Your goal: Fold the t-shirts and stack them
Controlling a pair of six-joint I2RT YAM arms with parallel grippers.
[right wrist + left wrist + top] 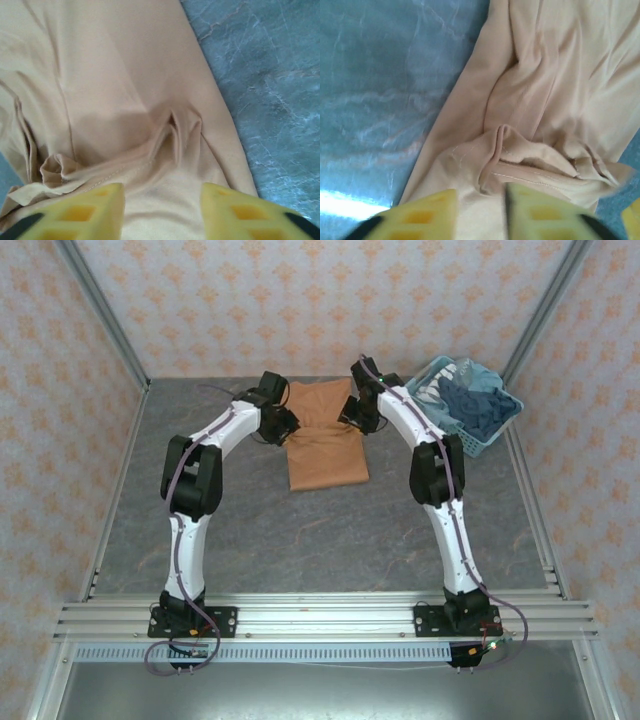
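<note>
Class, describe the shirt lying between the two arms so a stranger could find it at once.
Start at the grey marbled table and look to its far middle. There lies the orange-tan t-shirt, folded into a long rectangle. Unlike the dark blue clothes heaped in the light-blue basket to its right, it lies flat on the table.

The left arm (190,540) and the right arm (448,540) are built of white tube links with bulky black joint housings (195,475), thin light purple cables (178,570) trailing to black base plates (195,621), and pale yellow plastic fingers (422,217) with rectangular cut-out windows.
</note>
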